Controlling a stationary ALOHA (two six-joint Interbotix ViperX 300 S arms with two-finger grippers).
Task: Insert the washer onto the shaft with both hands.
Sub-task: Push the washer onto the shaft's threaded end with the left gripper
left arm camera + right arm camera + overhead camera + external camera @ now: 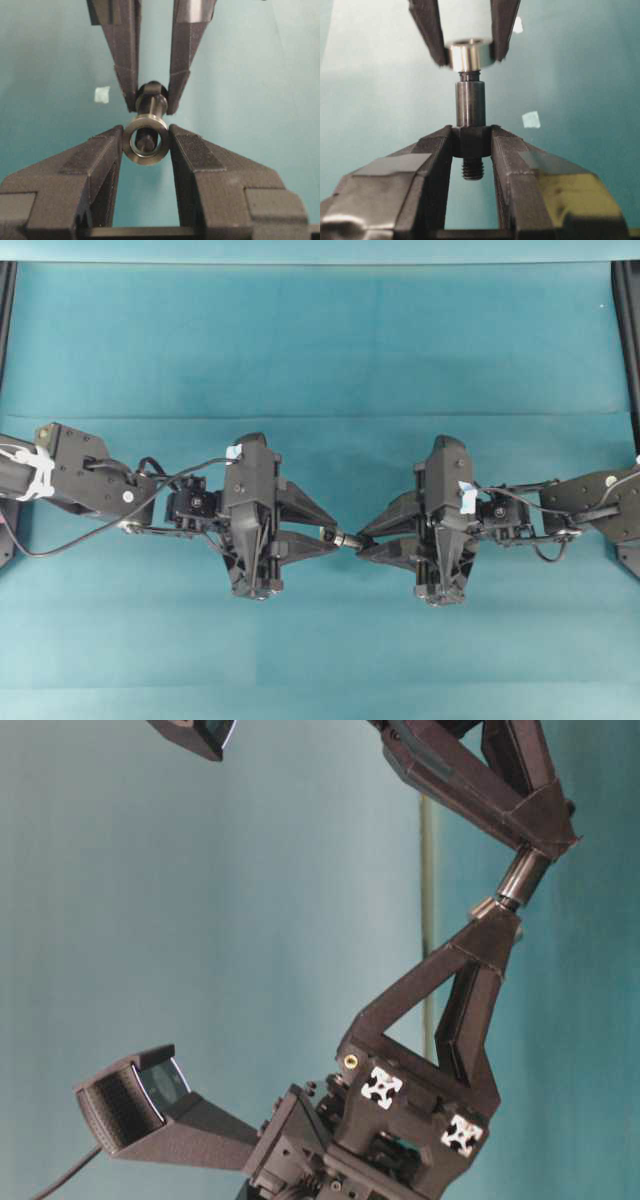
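We're pinching the washer [145, 139] by its rim in our left gripper [146, 145] and clamping the shaft [470, 104] at its thick collar with our right gripper [472, 142], mid-air, tip entering the hole. Both are looking rigid, smooth, probably slippery, so we're gripping squarely.

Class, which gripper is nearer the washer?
Left. The left gripper is shut on the washer; the right gripper holds the shaft entering its hole.
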